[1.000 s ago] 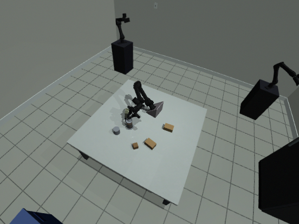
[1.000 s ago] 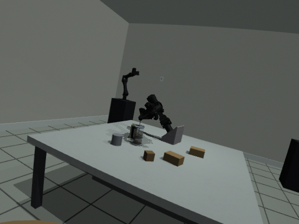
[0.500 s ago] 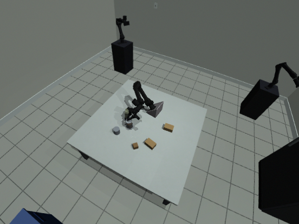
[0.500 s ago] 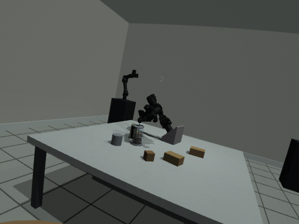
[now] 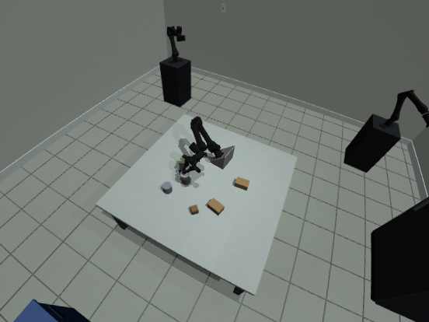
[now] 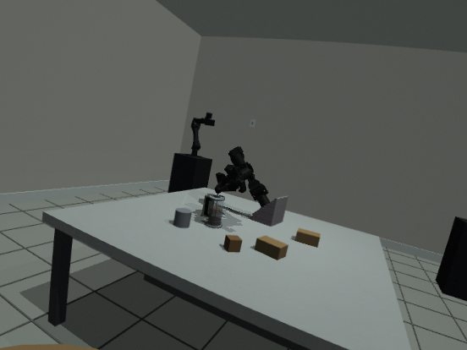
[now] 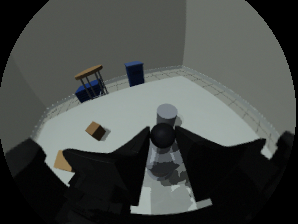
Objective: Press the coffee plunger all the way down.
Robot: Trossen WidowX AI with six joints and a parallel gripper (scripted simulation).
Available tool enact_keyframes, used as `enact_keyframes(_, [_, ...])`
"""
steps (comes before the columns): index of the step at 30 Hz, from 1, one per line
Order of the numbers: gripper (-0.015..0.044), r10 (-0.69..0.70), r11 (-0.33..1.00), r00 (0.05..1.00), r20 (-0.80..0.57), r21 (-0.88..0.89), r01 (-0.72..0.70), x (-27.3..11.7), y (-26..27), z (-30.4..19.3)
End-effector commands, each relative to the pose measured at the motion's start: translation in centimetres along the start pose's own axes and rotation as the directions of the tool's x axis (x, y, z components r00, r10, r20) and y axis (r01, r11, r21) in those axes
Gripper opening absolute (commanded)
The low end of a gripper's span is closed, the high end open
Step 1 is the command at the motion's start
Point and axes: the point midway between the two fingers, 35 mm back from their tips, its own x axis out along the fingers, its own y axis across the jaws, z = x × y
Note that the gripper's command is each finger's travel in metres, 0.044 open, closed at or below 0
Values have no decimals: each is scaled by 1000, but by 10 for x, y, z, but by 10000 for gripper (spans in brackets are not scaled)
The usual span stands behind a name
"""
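Bending arm (image 6: 249,179), tool (image 6: 218,191) clamping plunger knob (image 7: 162,136)
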Motion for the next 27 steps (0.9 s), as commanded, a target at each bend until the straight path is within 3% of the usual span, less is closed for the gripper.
enact_keyframes(1, [124, -9, 1000, 1000, -22, -17, 8, 3, 0, -6])
enact_keyframes(27, [124, -3, 1000, 1000, -7, -9, 3, 2, 2, -1])
